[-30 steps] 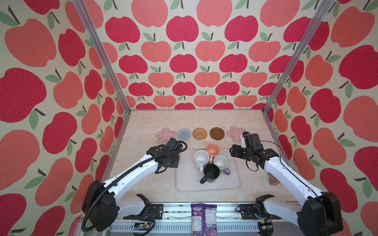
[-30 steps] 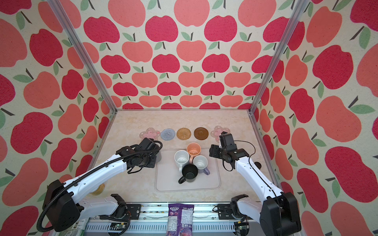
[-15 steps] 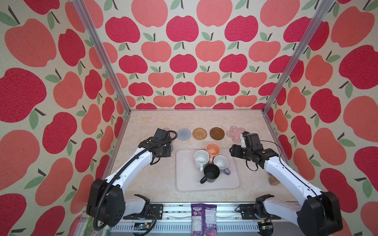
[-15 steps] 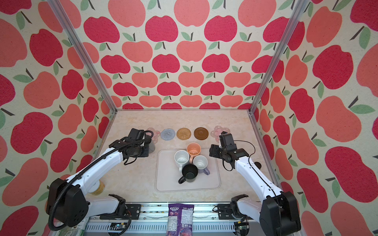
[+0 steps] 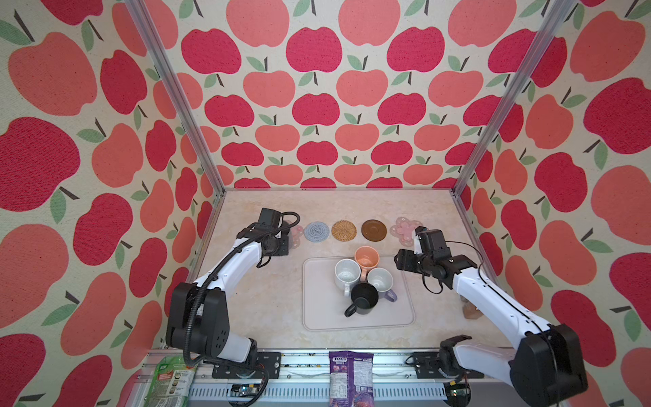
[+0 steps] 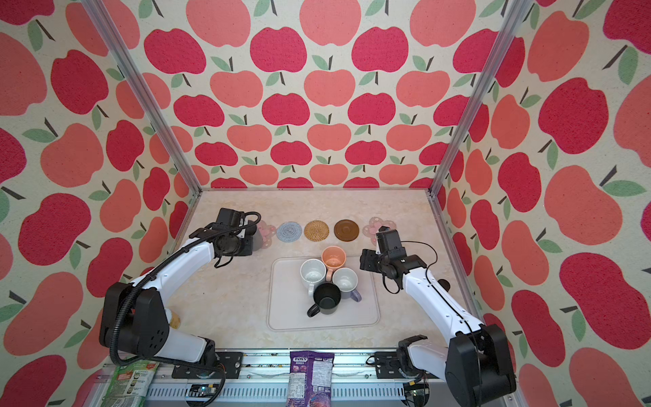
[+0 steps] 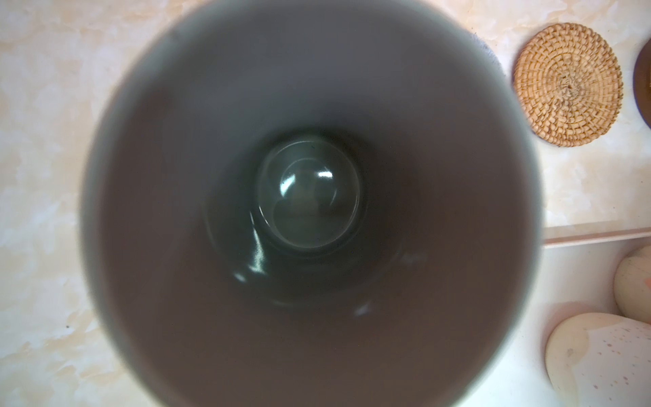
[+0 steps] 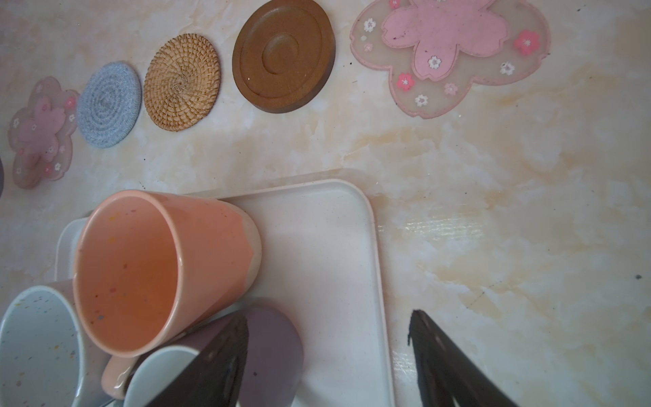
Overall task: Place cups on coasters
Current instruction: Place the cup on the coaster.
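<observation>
A: Where's the grey mug (image 7: 310, 211)?
B: Left of centre, by the pink flower coaster (image 6: 267, 230), clamped in the left pincer (image 6: 252, 241). The right pincer (image 8: 327, 317) gapes empty.
A: Handling?
B: Stiff, glazed, probably slippery, breakable; grip the rim.

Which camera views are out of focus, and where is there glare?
Left wrist view: the grey mug fills most of the frame, its rim blurred; the rattan coaster is sharp. Right wrist view: a glare patch on the table. Both top views: sharp, evenly lit.
</observation>
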`<action>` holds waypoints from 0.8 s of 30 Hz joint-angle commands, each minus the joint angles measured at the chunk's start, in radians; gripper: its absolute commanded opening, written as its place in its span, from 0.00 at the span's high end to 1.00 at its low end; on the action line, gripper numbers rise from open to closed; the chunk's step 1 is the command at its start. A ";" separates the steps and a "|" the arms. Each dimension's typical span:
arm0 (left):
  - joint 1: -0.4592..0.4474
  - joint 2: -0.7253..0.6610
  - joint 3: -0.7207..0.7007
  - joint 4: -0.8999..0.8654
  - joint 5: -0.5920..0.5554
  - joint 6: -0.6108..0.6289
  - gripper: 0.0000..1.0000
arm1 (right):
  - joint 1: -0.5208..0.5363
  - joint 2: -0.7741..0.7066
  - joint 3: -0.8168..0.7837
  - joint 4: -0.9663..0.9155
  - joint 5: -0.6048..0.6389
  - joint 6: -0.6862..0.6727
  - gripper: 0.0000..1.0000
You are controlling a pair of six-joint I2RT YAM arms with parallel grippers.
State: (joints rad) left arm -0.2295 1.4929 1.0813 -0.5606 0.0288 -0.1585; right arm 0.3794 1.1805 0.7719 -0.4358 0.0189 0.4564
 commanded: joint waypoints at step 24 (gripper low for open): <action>0.072 0.160 0.135 0.143 0.062 0.088 1.00 | -0.018 0.028 0.018 0.022 0.012 -0.022 0.25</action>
State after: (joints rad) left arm -0.1677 1.6592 1.1698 -0.5098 0.0734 -0.0864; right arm 0.3698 1.1995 0.7719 -0.4252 0.0254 0.4469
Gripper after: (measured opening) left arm 0.163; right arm 0.752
